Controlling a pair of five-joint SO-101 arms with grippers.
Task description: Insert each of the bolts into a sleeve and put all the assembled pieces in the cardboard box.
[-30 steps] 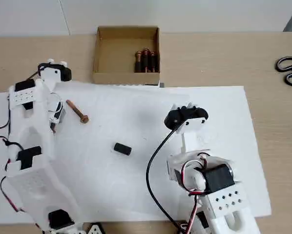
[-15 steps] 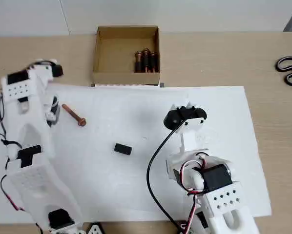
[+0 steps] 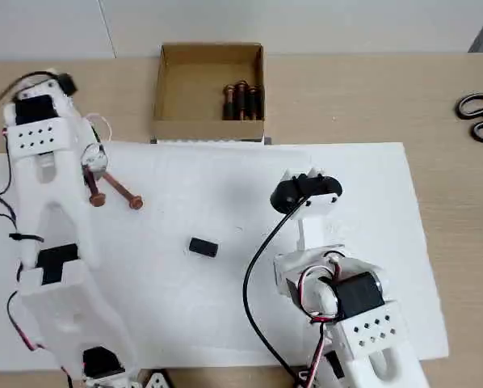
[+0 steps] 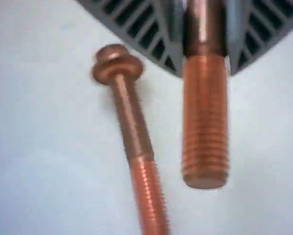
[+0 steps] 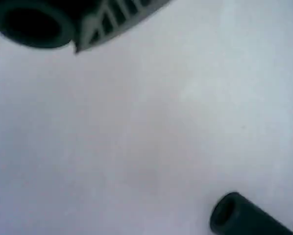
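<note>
Left tool (image 4: pixel 205 39): pressed together on the smooth shank of a copper-coloured held bolt (image 4: pixel 205 122), gripped between the two grey ribbed jaws; the threaded end projects free beyond them and touches nothing. This tool sits at the far left of the white sheet (image 3: pixel 225 323), well inside its left edge. A loose bolt (image 3: pixel 122 192) lies flat on the sheet just to the right of the held one, close alongside but apart from it in the left wrist view, its flanged head toward the near right. Right tool (image 3: pixel 306 194): positioned right of centre above the sheet, pinching a black held sleeve (image 5: pixel 31 24), which shows end-on with its bore open beside one ribbed jaw; the opposite jaw is out of frame, so the width of the grip cannot be judged further. A loose sleeve (image 3: pixel 202 247) lies on its side on the sheet, between the two arms, nearer than and left of the right tool and well apart from both bolts. The cardboard box (image 3: pixel 189 89) stands on the worktop (image 3: pixel 346 97) at the far edge of the sheet, open-topped, with three assembled pieces (image 3: pixel 241 101) side by side against its right wall. A pair of scissors (image 3: pixel 480 113) lies at the far right of the worktop, off the sheet.
</note>
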